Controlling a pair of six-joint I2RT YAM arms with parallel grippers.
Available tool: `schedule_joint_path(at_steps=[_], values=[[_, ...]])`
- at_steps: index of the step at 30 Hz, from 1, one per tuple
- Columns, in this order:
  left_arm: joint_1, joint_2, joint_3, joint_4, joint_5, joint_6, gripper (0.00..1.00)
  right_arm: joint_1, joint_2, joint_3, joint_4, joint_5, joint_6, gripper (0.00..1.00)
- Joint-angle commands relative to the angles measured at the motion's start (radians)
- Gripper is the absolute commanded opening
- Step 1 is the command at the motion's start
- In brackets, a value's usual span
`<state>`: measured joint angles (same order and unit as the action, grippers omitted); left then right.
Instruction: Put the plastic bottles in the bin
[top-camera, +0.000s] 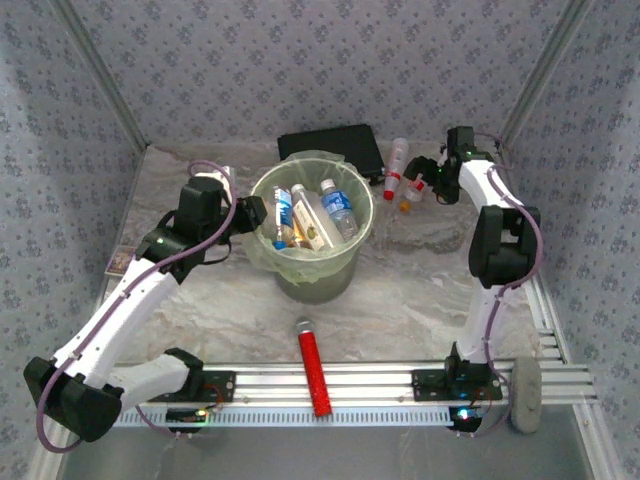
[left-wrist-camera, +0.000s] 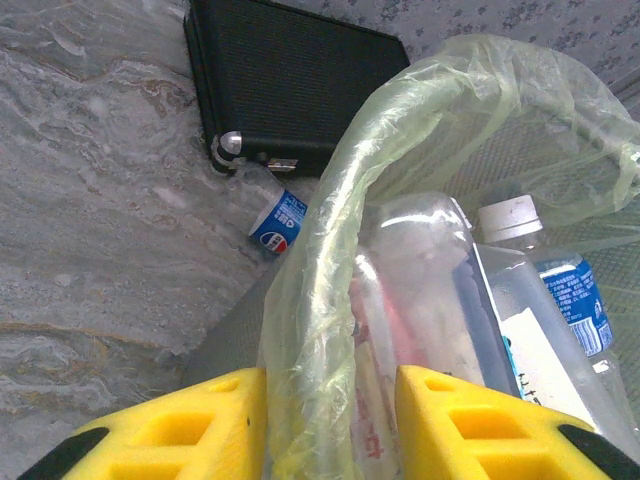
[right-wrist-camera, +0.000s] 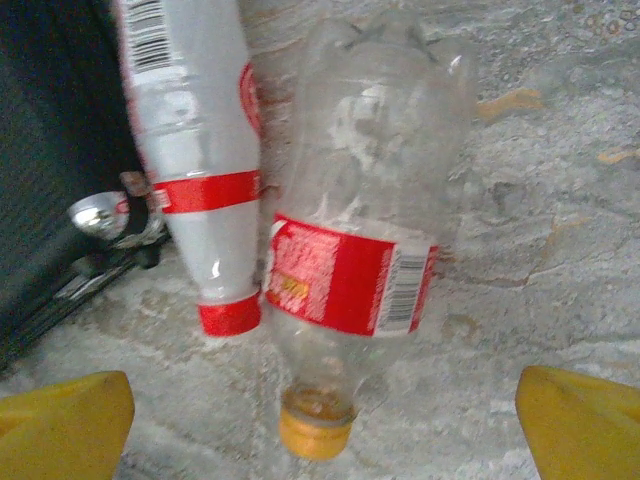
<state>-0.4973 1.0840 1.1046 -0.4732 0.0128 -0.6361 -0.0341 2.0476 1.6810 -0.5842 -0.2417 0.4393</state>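
The top view is bright and evenly lit from overhead, a little washed out and soft, with only a faint, diffuse shadow at the foot of the bin (top-camera: 316, 278) on the pale table (top-camera: 420, 300). In the left wrist view the bin's translucent liner (left-wrist-camera: 340, 190) glows with the light behind it and carries a pale streak of glare along its fold; the right wrist view is blurred throughout, the label print on the clear bottle (right-wrist-camera: 370, 180) and the white bottle (right-wrist-camera: 190, 120) smeared, with soft highlights on the clear plastic.
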Motion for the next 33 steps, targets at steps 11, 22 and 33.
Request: schedule_joint_path(at_steps=[11, 22, 33], values=[[0.002, -0.011, 0.032, -0.02, -0.013, 0.024, 0.4, 0.014, 0.152, 0.087, 0.022, 0.03, 0.053, 0.95], [0.003, -0.009, 0.031, -0.021, -0.011, 0.024, 0.4, 0.014, 0.208, 0.126, 0.033, 0.014, 0.046, 0.71], [0.002, -0.013, 0.033, -0.025, -0.01, 0.027, 0.41, 0.003, 0.118, 0.085, -0.012, 0.023, -0.034, 0.59]])
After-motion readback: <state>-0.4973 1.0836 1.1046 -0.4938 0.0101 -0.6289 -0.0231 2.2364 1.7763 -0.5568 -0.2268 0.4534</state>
